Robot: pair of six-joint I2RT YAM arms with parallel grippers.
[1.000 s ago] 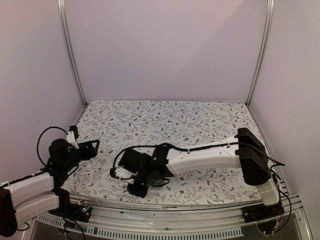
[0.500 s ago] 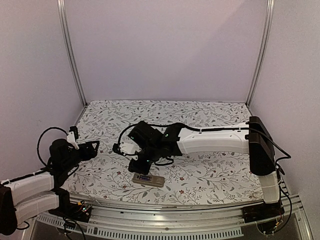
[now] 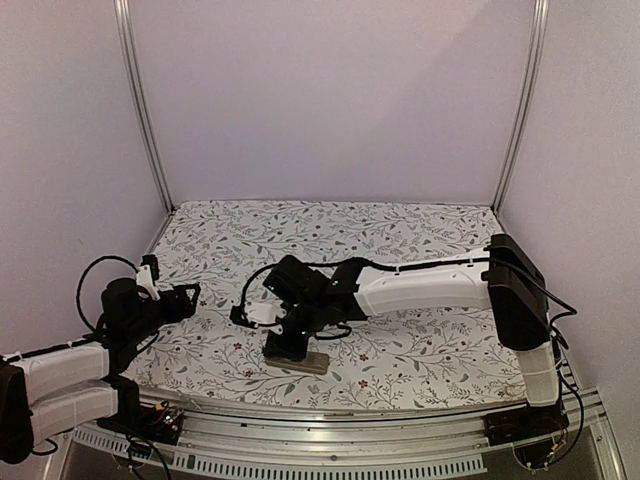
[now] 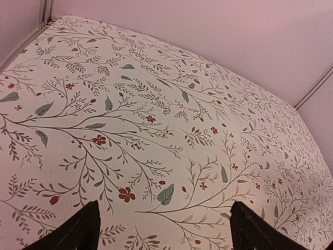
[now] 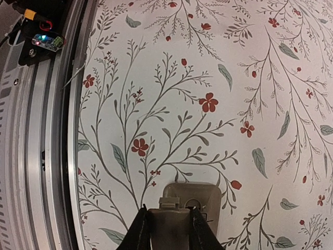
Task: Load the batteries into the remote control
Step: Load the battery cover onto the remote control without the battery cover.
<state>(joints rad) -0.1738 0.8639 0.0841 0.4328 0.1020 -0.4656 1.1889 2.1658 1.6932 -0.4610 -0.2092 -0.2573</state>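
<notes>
Right gripper (image 5: 167, 214) jaws nearly closed, pinching a flat tan plastic piece (image 5: 170, 234) (cover, probably) over the greyish-tan rectangular remote control (image 5: 205, 194), at the near edge of the floral-cloth surface (image 5: 171, 104). Left gripper (image 4: 164, 232) jaws wide, empty. Keep it square; press gently.

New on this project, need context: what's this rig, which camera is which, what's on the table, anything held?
Two robot arms are bolted at the near edge of a table, each ending in a two-finger gripper. The wide picture comes from a fixed camera above and behind them; the other two come from wrist cameras looking past each arm's own fingers. A flowered cloth covers the table. The left gripper hangs open over bare cloth, holding nothing. The right gripper is down at the remote control, which lies greyish-tan side up near the front edge. Something tan sits between its narrow-set fingers; whether it is gripped, I cannot tell. No batteries are visible.
</notes>
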